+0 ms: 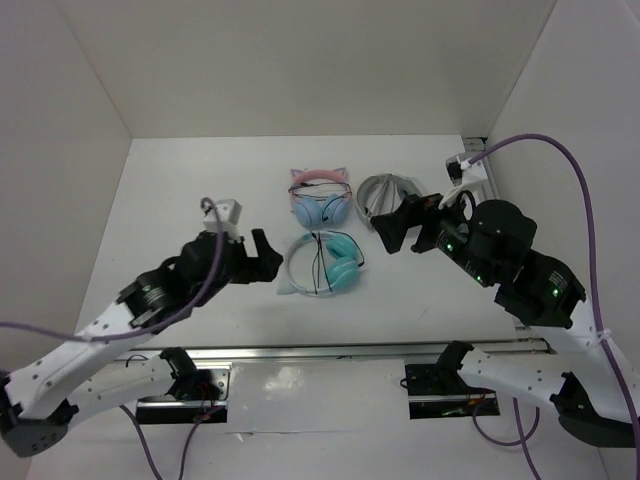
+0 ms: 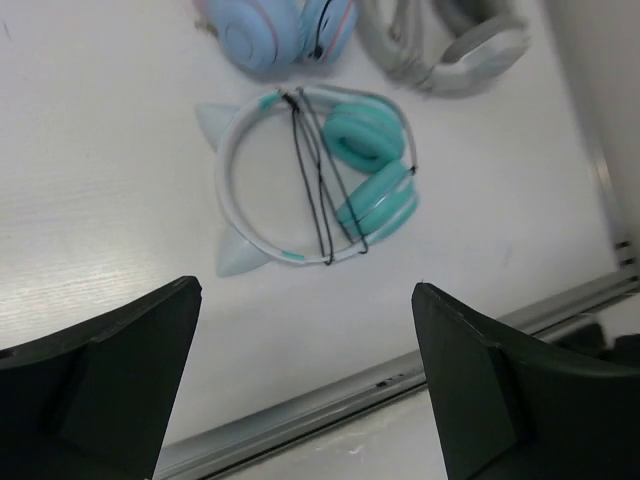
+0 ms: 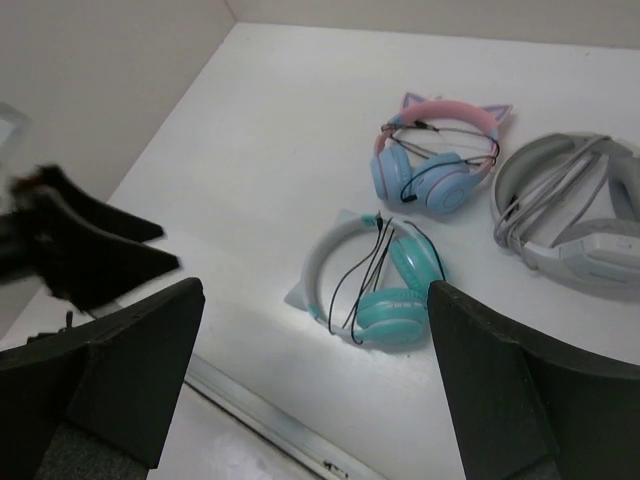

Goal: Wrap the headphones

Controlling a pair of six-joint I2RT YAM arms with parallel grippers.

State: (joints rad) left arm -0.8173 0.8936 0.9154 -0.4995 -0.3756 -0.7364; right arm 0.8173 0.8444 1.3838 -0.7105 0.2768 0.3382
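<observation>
white table (image 1: 200, 170) enclosed by plain pale walls (image 1: 300, 60), evenly lit.

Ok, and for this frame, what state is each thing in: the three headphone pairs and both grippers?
teal headphones: lying flat, ear cups folded inside the headband, nothing gripping them.
black cable: strung across the headband loop in several strands.
pink cat-ear headphones: lying flat, not held.
grey-white headphones: lying flat, not held.
left gripper: fingers open, empty.
right gripper: fingers open, empty.
</observation>
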